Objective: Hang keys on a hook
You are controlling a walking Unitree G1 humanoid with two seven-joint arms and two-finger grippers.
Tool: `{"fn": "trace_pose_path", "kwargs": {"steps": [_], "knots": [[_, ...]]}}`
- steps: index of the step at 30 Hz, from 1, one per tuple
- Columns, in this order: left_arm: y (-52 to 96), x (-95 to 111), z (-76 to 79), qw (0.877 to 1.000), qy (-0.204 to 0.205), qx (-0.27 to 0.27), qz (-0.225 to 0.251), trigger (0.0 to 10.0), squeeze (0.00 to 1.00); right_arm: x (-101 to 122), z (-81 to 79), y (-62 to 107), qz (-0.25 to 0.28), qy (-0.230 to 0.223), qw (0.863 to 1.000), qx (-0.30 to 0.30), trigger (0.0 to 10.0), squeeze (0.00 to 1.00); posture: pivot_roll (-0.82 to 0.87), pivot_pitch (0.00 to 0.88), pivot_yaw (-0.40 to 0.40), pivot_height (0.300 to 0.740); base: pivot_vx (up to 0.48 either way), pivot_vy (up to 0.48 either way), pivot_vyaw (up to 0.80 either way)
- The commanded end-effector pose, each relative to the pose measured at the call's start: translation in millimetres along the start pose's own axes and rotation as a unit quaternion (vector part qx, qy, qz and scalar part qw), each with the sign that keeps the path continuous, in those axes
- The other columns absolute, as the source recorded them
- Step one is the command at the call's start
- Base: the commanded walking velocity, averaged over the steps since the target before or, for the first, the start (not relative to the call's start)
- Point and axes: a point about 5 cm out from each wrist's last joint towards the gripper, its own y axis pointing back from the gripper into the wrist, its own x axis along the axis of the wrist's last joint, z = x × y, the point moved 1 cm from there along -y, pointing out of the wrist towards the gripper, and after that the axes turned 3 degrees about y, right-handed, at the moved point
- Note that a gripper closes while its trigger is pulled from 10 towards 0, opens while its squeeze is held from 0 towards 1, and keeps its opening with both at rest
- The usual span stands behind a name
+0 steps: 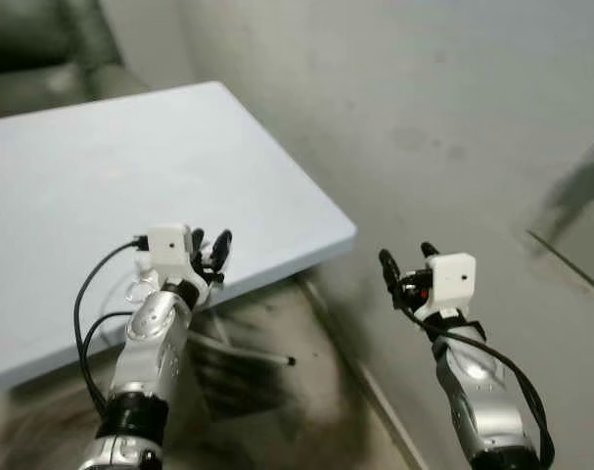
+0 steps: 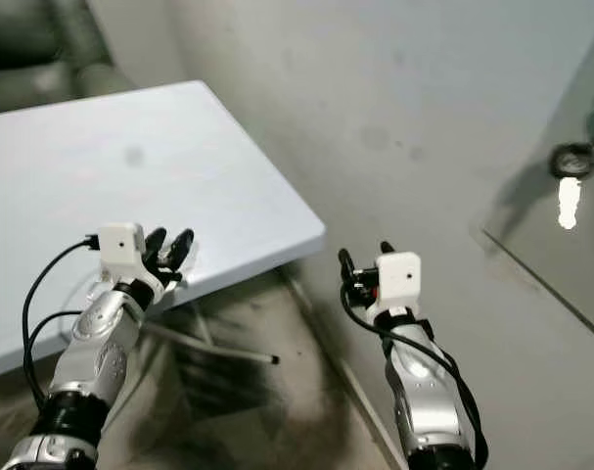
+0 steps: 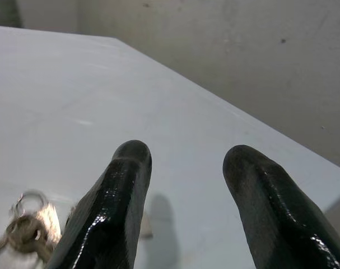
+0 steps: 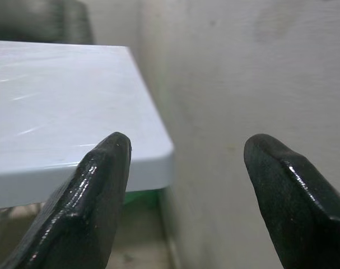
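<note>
A small bunch of keys (image 3: pixel 27 231) on a ring lies on the white table (image 1: pixel 101 186), close to its near edge. My left gripper (image 1: pixel 210 250) hovers over that edge, just beyond the keys, open with nothing between its fingers (image 3: pixel 118 196). In the left eye view the keys (image 1: pixel 136 290) peek out beside the left wrist. My right gripper (image 1: pixel 406 266) is raised off the table's corner, facing the grey wall. It is open and empty, with its fingertips (image 4: pixel 105 168) wide apart.
A dark sofa (image 1: pixel 42 49) stands behind the table. The grey wall (image 1: pixel 424 98) runs along the table's right side. A shiny metal fitting (image 2: pixel 573 157) sits on a glossy panel at far right. Table legs (image 1: pixel 248 352) cross the floor below the edge.
</note>
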Motion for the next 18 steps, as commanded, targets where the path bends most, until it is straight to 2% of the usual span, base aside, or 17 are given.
{"fn": "trace_pose_path", "kwargs": {"steps": [1, 18], "knots": [[-1.6, -0.3, 7.1, 1.0, -0.008, -0.011, 0.0, 10.0, 0.0, -1.7, 7.9, 2.2, -0.003, 0.0, 1.0, -0.013, 10.0, 0.0, -0.04, 0.014, -0.018, 0.74, 0.0, 0.0, 0.8], [-4.2, 0.7, 9.2, 1.0, -0.015, -0.015, 0.005, 10.0, 0.0, -0.4, 7.1, -1.3, -0.001, 0.013, 1.0, 0.006, 10.0, 0.0, -0.03, 0.0, -0.035, 0.74, 0.0, 0.0, 0.8]]}}
